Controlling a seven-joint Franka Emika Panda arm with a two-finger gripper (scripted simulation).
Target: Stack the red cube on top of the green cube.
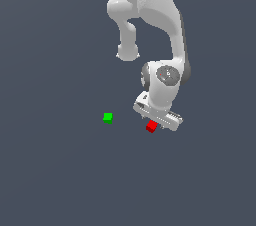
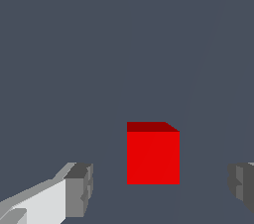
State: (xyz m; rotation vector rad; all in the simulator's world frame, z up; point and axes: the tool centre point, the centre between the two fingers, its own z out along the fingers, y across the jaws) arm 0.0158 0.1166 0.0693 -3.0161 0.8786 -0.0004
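Observation:
The red cube [image 1: 151, 127] lies on the grey floor, right under the white gripper [image 1: 156, 125]. In the wrist view the red cube [image 2: 153, 156] sits between the two grey fingertips [image 2: 79, 190], with clear gaps on both sides. The gripper [image 2: 159, 188] is open and touches nothing. The green cube [image 1: 107, 117] lies on the floor toward the exterior view's left of the red cube, well apart from it. It is out of the wrist view.
The white arm [image 1: 155, 30] rises from the gripper to the top edge of the exterior view. The plain dark grey floor [image 1: 60, 170] spreads all around the cubes.

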